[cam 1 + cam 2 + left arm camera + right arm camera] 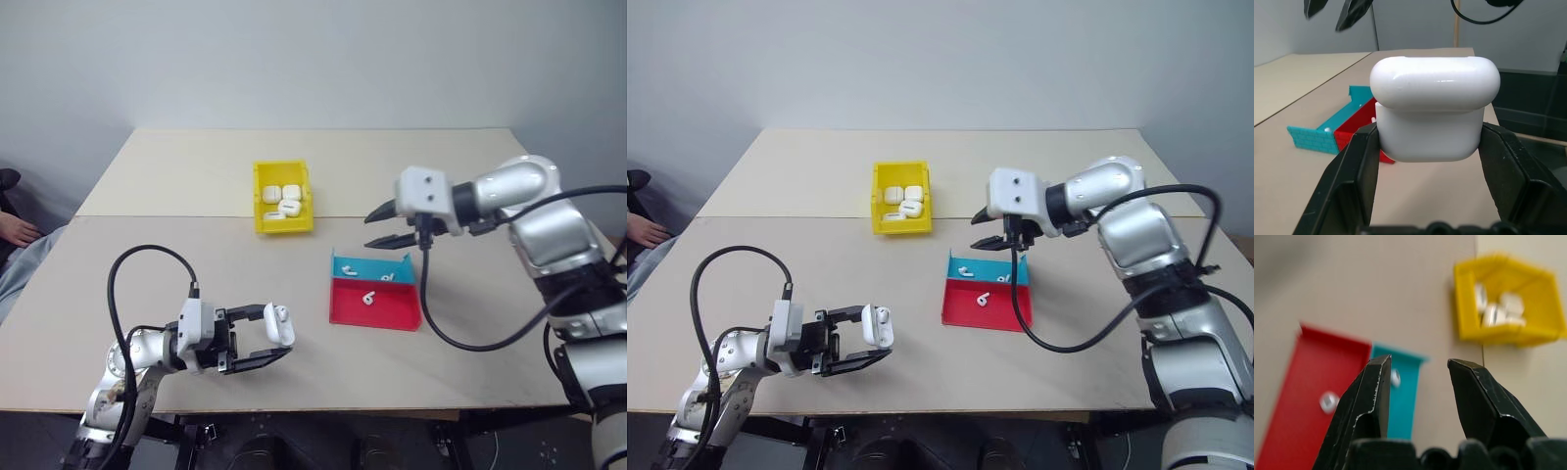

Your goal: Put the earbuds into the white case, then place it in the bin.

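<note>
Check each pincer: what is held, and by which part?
The left pincer holds a white case, clamped by the two sides of its lower body, lid wide open. The right pincer is open and empty above the tray.

A glossy white case (279,324) with its lid wide open sits upright off the table, clamped near the front left edge. Three tiny white earbuds (369,299) lie apart in the shallow red-and-blue tray at mid-table. The yellow bin (283,197) stands farther back, with several white cases piled inside.
</note>
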